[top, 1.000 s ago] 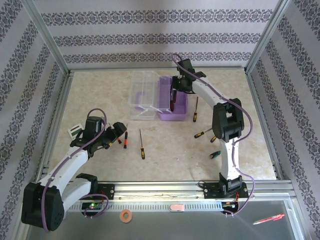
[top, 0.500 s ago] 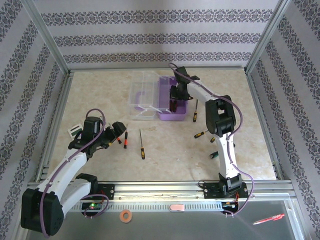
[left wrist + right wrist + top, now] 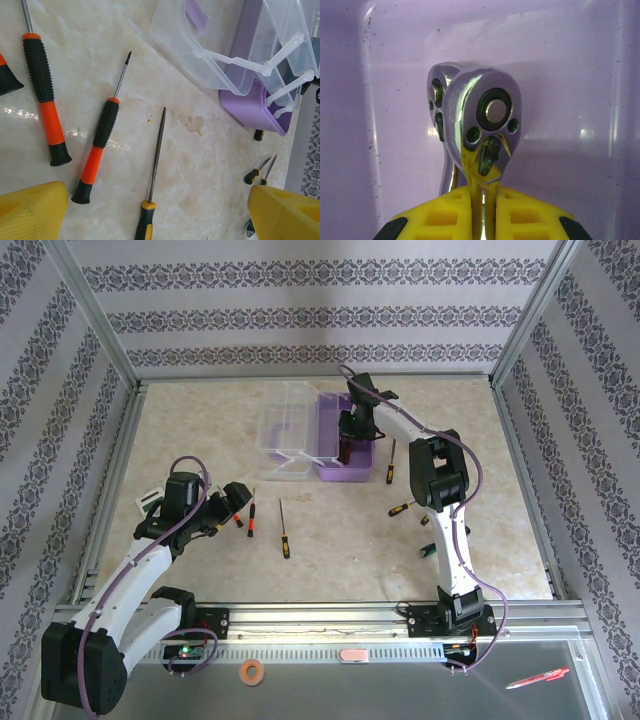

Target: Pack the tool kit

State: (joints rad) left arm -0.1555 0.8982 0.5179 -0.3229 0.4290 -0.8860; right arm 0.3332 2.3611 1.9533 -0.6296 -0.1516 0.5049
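Overhead, you have the lilac case [image 3: 330,466] open at the far middle of the bench [image 3: 480,540], with its clear lid [image 3: 283,430] thrown back to the left. Your right arm reaches in from the right, and the right jaws are down inside the case. Your left arm sits at the near left. A black-and-orange screwdriver [image 3: 252,518] lies just right of the left jaws, and a yellow-handled screwdriver [image 3: 284,535] lies a little further right. Two more screwdrivers lie right of the case, one [image 3: 391,458] just beside it and one [image 3: 401,508] nearer you.

From the left wrist, you see the left jaws spread wide with nothing held, one yellow finger [image 3: 30,212] in each lower corner. The yellow-handled screwdriver [image 3: 156,155] lies under the gap, and two black-and-orange ones [image 3: 45,100] [image 3: 97,145] lie to its left. The case [image 3: 250,107] and lid [image 3: 215,45] sit at the upper right.

From the right wrist, you see the right jaws clamped on the ratchet wrench [image 3: 485,120]. The yellow fingers [image 3: 440,215] press on either side of its shank. Its chrome head stands just in front of a second ratchet wrench.
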